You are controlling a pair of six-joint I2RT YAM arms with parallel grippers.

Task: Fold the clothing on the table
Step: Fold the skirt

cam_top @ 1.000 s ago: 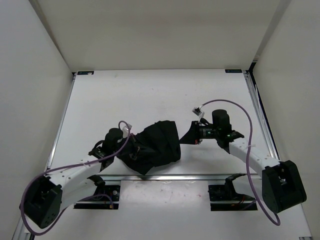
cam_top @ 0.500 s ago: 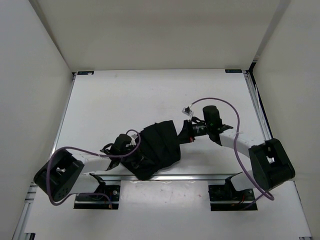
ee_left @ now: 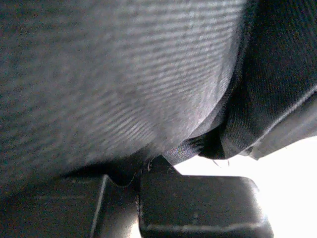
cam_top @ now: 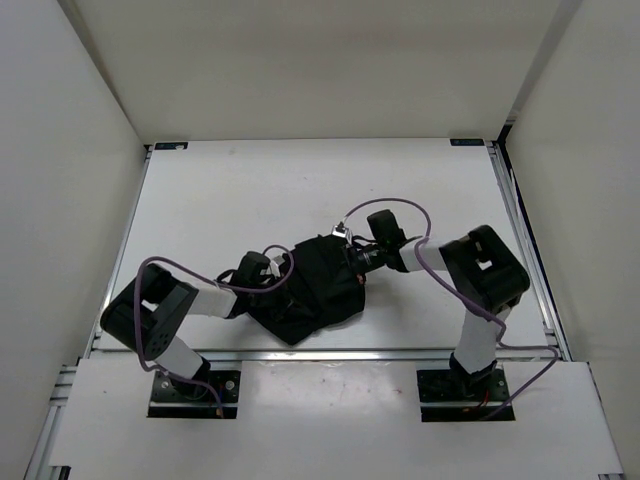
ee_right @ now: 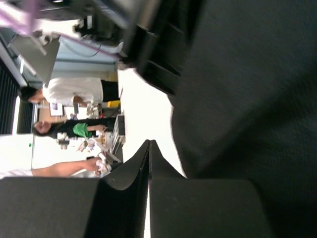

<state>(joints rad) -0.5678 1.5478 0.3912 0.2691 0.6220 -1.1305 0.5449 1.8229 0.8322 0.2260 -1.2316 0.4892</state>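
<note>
The clothing (cam_top: 315,297) is a bunched black bundle near the front middle of the table (cam_top: 250,190). My left gripper (cam_top: 277,283) is pressed into its left side. In the left wrist view ribbed black clothing (ee_left: 124,74) fills the frame and a fold runs down to the tips of my left gripper (ee_left: 143,168), whose jaws are shut with the fabric at them. My right gripper (cam_top: 346,256) is at the bundle's upper right edge. In the right wrist view my right gripper (ee_right: 149,145) is shut with nothing between its tips, and the clothing (ee_right: 247,89) lies just to its right.
A metal rail (cam_top: 330,352) runs along the table's near edge, just in front of the bundle. White enclosure walls (cam_top: 70,200) stand on three sides. Purple cables (cam_top: 385,207) loop over both arms. People (ee_right: 64,91) stand beyond the table's edge in the right wrist view.
Both arms have folded inward. The right gripper has travelled left up to the bundle's upper right edge, and the left gripper has moved down into its left side. The bundle has shifted slightly.
</note>
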